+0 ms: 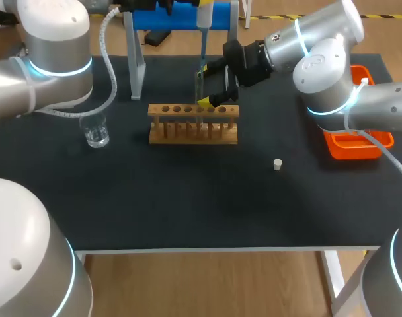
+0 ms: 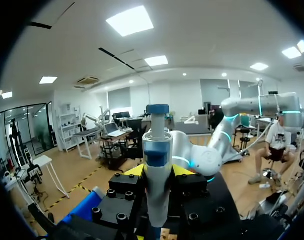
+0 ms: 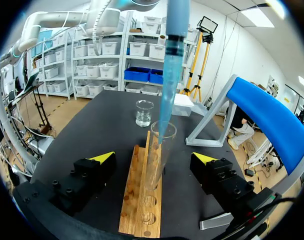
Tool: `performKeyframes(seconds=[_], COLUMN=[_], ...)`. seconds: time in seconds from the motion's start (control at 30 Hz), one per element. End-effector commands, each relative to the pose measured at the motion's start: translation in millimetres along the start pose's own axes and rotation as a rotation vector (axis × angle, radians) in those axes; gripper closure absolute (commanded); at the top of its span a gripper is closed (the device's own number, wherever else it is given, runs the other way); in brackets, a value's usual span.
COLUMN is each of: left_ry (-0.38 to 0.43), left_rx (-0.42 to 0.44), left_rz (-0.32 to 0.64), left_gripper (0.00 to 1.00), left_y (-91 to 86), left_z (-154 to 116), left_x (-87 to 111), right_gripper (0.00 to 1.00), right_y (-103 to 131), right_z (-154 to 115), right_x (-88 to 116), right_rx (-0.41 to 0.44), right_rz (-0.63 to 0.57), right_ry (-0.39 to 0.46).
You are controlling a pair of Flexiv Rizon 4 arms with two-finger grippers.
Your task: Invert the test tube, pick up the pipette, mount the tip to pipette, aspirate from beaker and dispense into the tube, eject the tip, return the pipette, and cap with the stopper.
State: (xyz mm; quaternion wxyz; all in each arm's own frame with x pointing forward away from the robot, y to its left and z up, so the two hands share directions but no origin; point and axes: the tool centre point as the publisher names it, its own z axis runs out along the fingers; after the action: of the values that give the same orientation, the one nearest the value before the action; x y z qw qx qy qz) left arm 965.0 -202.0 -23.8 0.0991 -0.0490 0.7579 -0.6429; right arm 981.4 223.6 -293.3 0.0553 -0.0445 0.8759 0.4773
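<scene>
Dispensing looks to be the step in hand: the left gripper (image 2: 158,172), fingers clamped on the white-and-blue pipette (image 2: 157,150), holds it upright in the upper middle of the head view. This lets its translucent blue tip (image 3: 166,100) reach down into the mouth of the clear glass test tube (image 3: 156,165). The tube stands mouth-up in the pale wooden rack (image 1: 193,122) at the centre of the black bench (image 1: 188,211). The right gripper (image 3: 154,157) flanks the tube with its fingers spread wide and touching nothing, seemingly placed to steady the tube if needed. The clear glass beaker (image 1: 95,132) sits at the left of the frame. The small white stopper (image 1: 278,164) lies right of centre, well apart from the rack, so the tube is not yet capped.
</scene>
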Motion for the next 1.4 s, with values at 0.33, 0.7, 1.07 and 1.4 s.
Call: performKeyframes(seconds=[0.33,0.7,1.07,1.4], left_ry=[-0.004,-0.028,-0.054,-0.152], left_rx=[-0.016,-0.018,-0.020,-0.056], left_rz=[0.008,0.018,0.060,0.077], left_gripper=[1.00,1.00,1.00,1.00], left_y=[-5.6,-13.2,-31.7,-38.3], left_z=[1,-4,-11,-52], left_x=[0.0,1.0,8.9,28.9], right_gripper=[0.00,0.00,0.00,0.00], right_y=[0,0,0,0], right_z=[0,0,0,0], right_x=[-1,-1,-1,-1], right_rx=[0.002,0.002,0.002,0.002], right_rz=[0.000,0.000,0.000,0.000], right_ry=[0.003,0.003,0.003,0.003])
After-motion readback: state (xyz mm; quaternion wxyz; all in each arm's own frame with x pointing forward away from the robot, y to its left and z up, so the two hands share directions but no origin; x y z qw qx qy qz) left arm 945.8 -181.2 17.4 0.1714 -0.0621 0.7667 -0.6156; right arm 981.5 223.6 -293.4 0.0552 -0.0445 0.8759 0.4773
